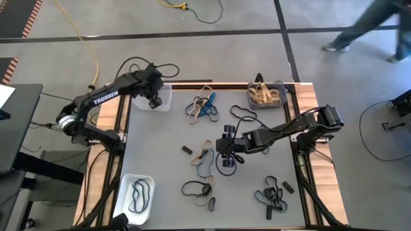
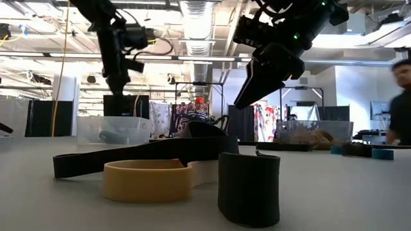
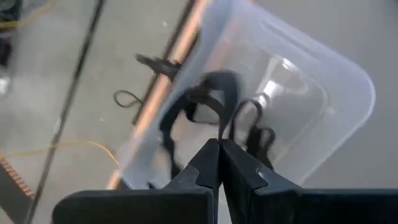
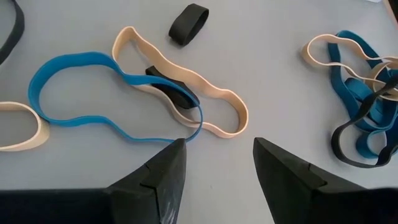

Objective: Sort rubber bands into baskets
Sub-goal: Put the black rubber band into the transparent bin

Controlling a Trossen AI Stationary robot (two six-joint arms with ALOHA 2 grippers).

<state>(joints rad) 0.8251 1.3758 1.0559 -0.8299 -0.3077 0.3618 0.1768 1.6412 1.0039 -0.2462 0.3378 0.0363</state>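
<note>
My left gripper [image 1: 155, 101] is shut above the clear basket [image 1: 164, 96] at the table's far left, and a black rubber band [image 3: 219, 93] hangs from its tips. My right gripper [image 4: 217, 163] hovers open over mid-table [image 1: 226, 153], above a blue band [image 4: 93, 93] and a tan band [image 4: 186, 93] that lie overlapping flat on the table; it touches neither. More bands lie in clusters [image 1: 204, 108] [image 1: 270, 196]. The dark grey basket [image 1: 266, 95] at the far right holds tan bands. The white basket [image 1: 135, 196] at the near left holds dark bands. My left gripper pinches the black rubber band between its two shut fingertips [image 3: 214, 155], at a short stretch of the loop [image 3: 222, 132]. The fingers point steeply down from above. The band hangs slack below them, lifted clear, over the clear basket's inside.
Small black band pieces [image 1: 187, 150] [image 1: 288, 187] lie loose on the grey table. A tan band [image 2: 148, 179] and a black one [image 2: 249, 186] stand close to the low camera. A person [image 1: 372, 25] walks beyond the far right corner. A yellow cable [image 1: 87, 45] runs on the floor.
</note>
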